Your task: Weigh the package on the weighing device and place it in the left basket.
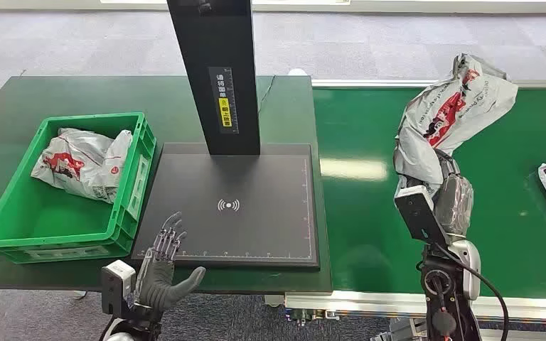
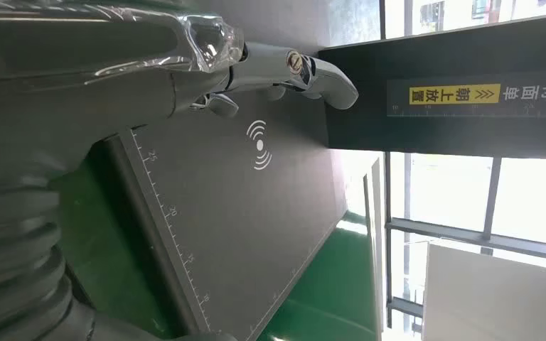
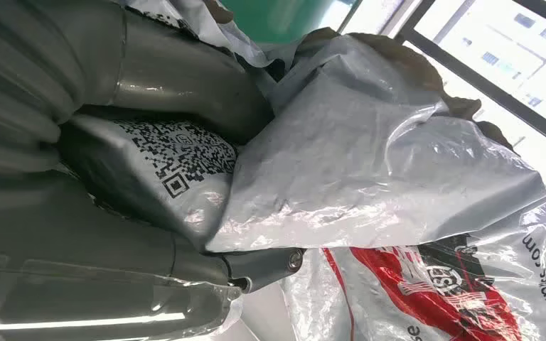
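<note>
While the right hand [image 1: 446,186] holds the floppy grey package [image 1: 451,103] high, it could slip before reaching the scale [image 1: 256,234]; the left hand [image 1: 162,266] waits open, holding nothing.

Package [image 1: 449,106] hides right fingers (mostly).

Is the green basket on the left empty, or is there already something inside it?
Not empty. The green basket already holds one crumpled grey package with red print, lying toward its far end; the near part of its floor is bare.

Head view evenly lit, sharp; glare patch on green conveyor belt [image 1: 355,168]. Wrist views: windows [image 2: 469,206] blown out, near hand covers soft, plastic package [image 3: 370,170] shiny.
</note>
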